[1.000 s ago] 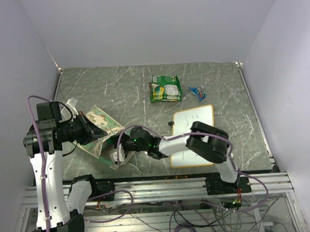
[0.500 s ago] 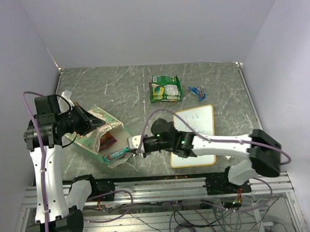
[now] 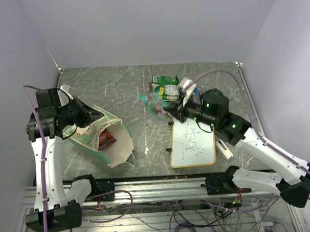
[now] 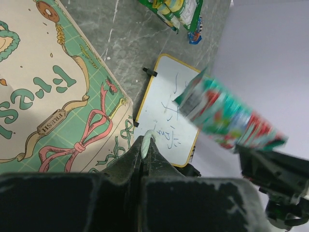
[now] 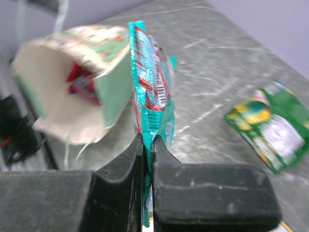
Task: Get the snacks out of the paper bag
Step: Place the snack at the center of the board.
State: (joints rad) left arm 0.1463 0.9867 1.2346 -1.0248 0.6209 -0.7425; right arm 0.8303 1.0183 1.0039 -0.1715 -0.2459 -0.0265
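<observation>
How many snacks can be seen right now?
4: a teal packet in the right jaws, a green packet on the table, a blue candy beside it, a red packet inside the paper bag. More may be hidden in there.

Jaws clamp paper bag [image 4: 58, 96]; teal packet [image 4: 227, 118] blurred.

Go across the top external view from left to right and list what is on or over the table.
paper bag → teal snack packet, held up above the table → whiteboard → white eraser block. The green packet overlaps the teal one, so it is left out.
</observation>
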